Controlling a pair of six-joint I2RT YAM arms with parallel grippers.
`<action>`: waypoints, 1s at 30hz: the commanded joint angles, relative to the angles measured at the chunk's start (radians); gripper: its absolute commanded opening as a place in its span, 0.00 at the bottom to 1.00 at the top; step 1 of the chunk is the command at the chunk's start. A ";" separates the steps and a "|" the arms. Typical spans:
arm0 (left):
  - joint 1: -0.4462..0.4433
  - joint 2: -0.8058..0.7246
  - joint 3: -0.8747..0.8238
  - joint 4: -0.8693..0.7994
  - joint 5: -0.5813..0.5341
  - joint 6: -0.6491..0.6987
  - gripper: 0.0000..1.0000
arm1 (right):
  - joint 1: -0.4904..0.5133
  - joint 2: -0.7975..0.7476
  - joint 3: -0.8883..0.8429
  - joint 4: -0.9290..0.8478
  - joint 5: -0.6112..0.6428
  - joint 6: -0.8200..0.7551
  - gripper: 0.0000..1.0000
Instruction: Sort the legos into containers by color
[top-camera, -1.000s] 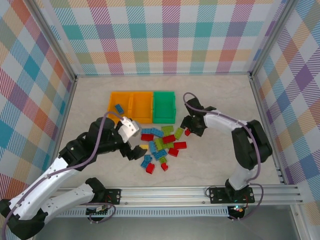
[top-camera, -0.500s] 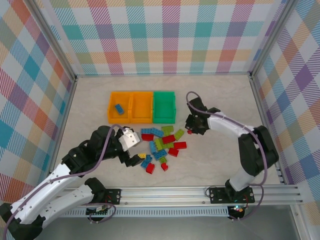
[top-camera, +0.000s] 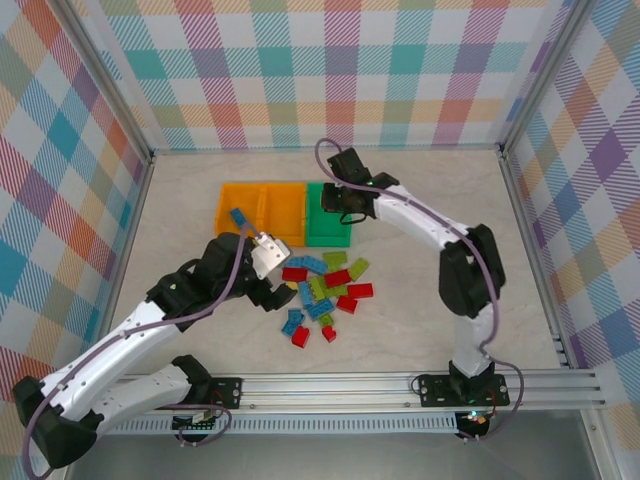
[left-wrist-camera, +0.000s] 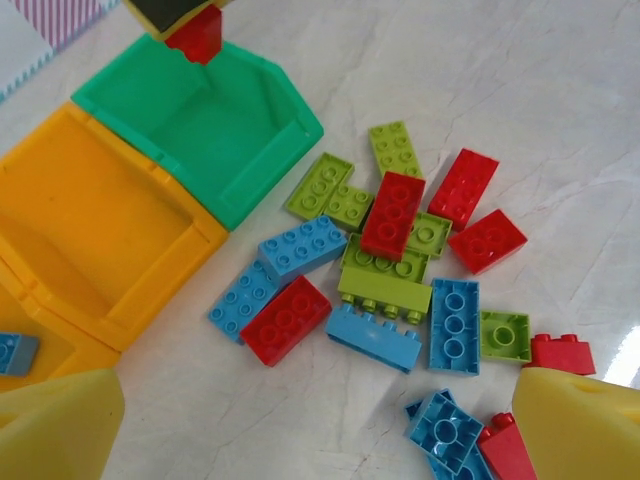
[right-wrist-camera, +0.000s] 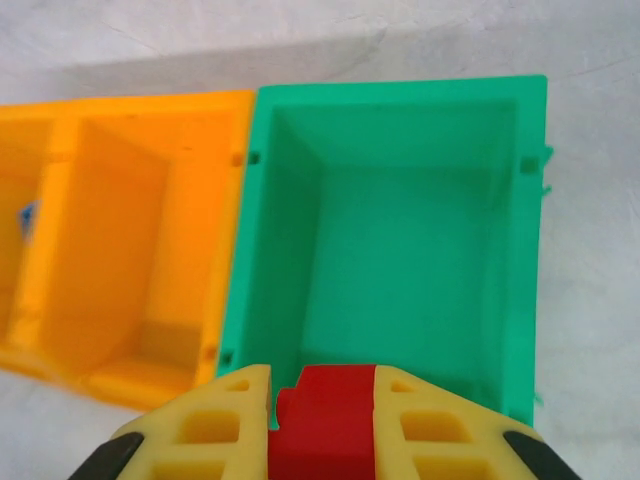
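A pile of blue, lime green and red legos lies in front of the three joined containers. My right gripper is shut on a small red brick and hangs over the empty green bin. In the top view this gripper is above the green bin. The held red brick also shows at the top of the left wrist view. My left gripper is open above the near left side of the pile, with nothing between its fingers. One blue brick lies in the left orange bin.
The middle orange bin holds nothing I can see. Checked walls close the table at the back and on both sides. A metal rail runs along the near edge. Bare table lies right of the pile.
My right gripper closed on the red brick beside the pile, then carried it up and left to above the green bin. My left arm shifted slightly toward the bins.
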 joint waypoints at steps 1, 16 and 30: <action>0.010 0.006 0.021 -0.049 -0.037 -0.034 1.00 | -0.005 0.096 0.102 -0.092 0.023 -0.063 0.25; 0.011 0.053 0.087 -0.030 -0.153 -0.323 0.98 | -0.004 -0.010 0.176 -0.195 -0.020 -0.117 0.41; -0.117 0.453 0.268 -0.179 -0.166 -1.407 0.72 | -0.004 -0.976 -0.675 -0.124 -0.320 -0.240 0.86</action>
